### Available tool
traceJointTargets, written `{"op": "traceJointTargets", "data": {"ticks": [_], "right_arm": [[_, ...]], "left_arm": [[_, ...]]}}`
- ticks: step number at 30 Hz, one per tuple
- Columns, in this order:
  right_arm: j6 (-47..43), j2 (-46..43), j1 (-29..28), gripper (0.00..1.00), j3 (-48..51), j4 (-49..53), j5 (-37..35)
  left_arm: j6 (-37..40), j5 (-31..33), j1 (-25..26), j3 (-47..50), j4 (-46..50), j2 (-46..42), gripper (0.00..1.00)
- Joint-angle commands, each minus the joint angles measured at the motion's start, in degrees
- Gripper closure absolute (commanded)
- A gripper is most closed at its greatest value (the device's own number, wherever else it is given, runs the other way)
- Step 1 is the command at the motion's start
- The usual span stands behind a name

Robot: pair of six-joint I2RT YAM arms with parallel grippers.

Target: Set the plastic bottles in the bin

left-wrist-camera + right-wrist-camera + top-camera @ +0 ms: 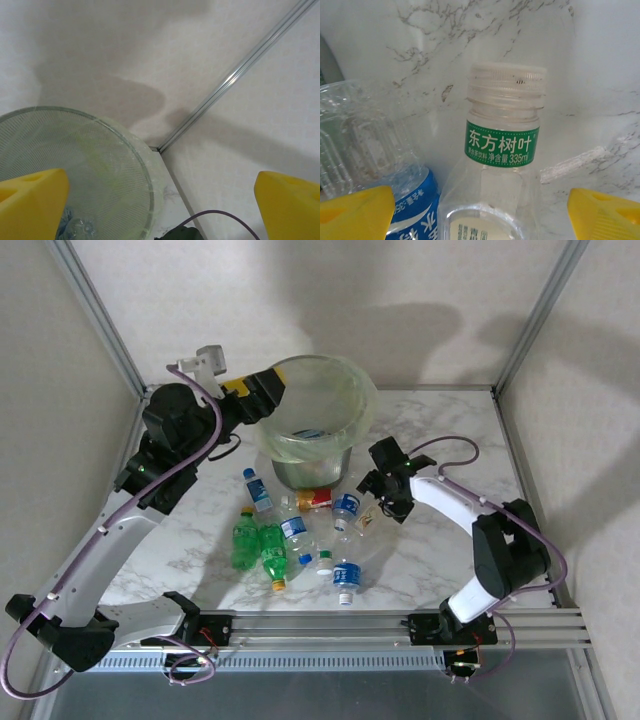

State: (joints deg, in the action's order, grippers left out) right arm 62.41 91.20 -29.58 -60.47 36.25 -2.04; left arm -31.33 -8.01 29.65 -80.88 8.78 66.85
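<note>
1. Two robot arms reach over a white marbled tabletop. A round grey bin with a pale green liner stands at the far middle.
2. About ten small plastic bottles lie scattered on the tabletop in front of the bin. Among them are two green bottles and a red-labelled bottle. At least one crumpled bottle lies inside the bin.
3. Your left tool hangs at the bin's left rim. Its yellow fingers are spread wide, with nothing between them.
4. Your right tool sits low over the right side of the pile, released. Its fingers stand apart on either side of a clear bottle with a green label and a white cap. That bottle is not yet gripped.
5. Risk: a blue-labelled bottle lies just beside the green-label one, in the path of one finger. Closing there could pinch both bottles or shove the neighbour aside.
6. Risk: the clear bottle looks thin and round, so it may crumple or slip out under the squeeze. A loose bottle could then roll toward the near edge of the tabletop.
7. Risk: the left tool is close to the liner. A finger could snag the plastic and drag it, or tip the bin.
</note>
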Motion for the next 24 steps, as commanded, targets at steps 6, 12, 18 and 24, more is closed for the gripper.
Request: {"op": "traceJointTargets", "data": {"ticks": [6, 12, 18, 24], "right_arm": [[2.79, 2.52, 0.39, 0.13, 3.62, -2.31, 0.81], [3.33, 3.99, 0.33, 0.15, 5.12, -5.19, 1.81], [3.42, 5.38, 0.79, 0.22, 5.62, -6.72, 1.56], [2.98, 5.58, 1.35, 0.35, 5.71, -6.87, 1.13]], "left_arm": [[0.12, -1.26, -0.11, -0.55, -1.0, 0.28, 0.07], [-0.31, -1.53, -0.18, 0.1, -1.04, 0.39, 0.08], [-0.99, -0.96, -0.17, 1.56, -1.37, -0.18, 0.08], [-1.28, 0.36, -0.12, 2.57, -1.15, -1.02, 0.08]]}}
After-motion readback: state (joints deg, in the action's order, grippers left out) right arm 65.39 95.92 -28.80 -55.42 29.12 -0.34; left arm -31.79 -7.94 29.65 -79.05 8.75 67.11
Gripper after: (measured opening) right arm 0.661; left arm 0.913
